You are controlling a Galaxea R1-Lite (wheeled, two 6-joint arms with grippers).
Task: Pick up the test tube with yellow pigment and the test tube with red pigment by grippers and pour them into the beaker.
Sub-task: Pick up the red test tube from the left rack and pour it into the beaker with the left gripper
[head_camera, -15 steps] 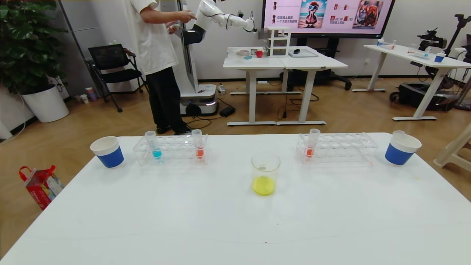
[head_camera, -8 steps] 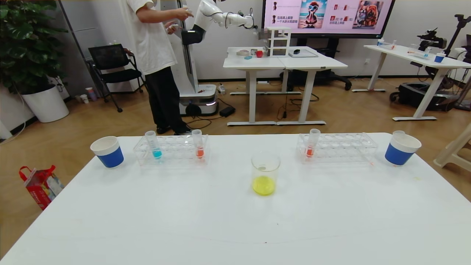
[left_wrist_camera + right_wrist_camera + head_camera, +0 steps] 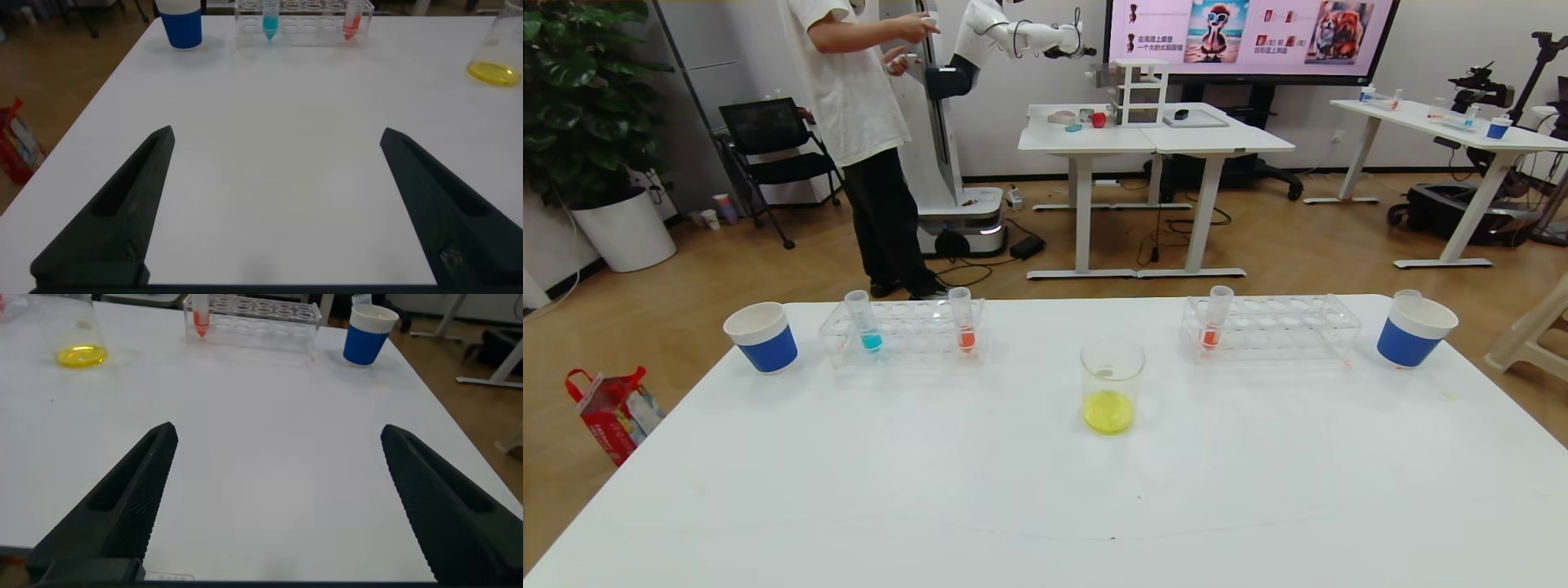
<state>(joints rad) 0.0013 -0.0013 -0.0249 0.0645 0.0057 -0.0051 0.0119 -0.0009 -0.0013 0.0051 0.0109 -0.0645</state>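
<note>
Both grippers sit low over the near edge of the white table point(image 3: 980, 490), out of the head view. The left gripper point(image 3: 274, 204) has its jaws spread wide and empty; the right gripper point(image 3: 278, 498) is the same, nothing between its fingers.

The beaker point(image 3: 1112, 385) stands well ahead of both, between the two, and already holds a shallow pool of yellow liquid. No tube with yellow pigment shows in any rack, so the yellow pour looks done.

Red is judged still to go. One test tube with red pigment point(image 3: 1214, 320) stands upright in the right-hand rack point(image 3: 1282, 327), far ahead of the right gripper and slightly to its left. A second red tube point(image 3: 962, 320) stands in the left-hand rack point(image 3: 903, 331) beside a blue tube point(image 3: 864, 321), far ahead of the left gripper.

A paper cup point(image 3: 761, 336) flanks the left rack, another paper cup point(image 3: 1413, 329) the right.

Remaining: reach, grasp a red tube, carry it to the beaker, tip.
</note>
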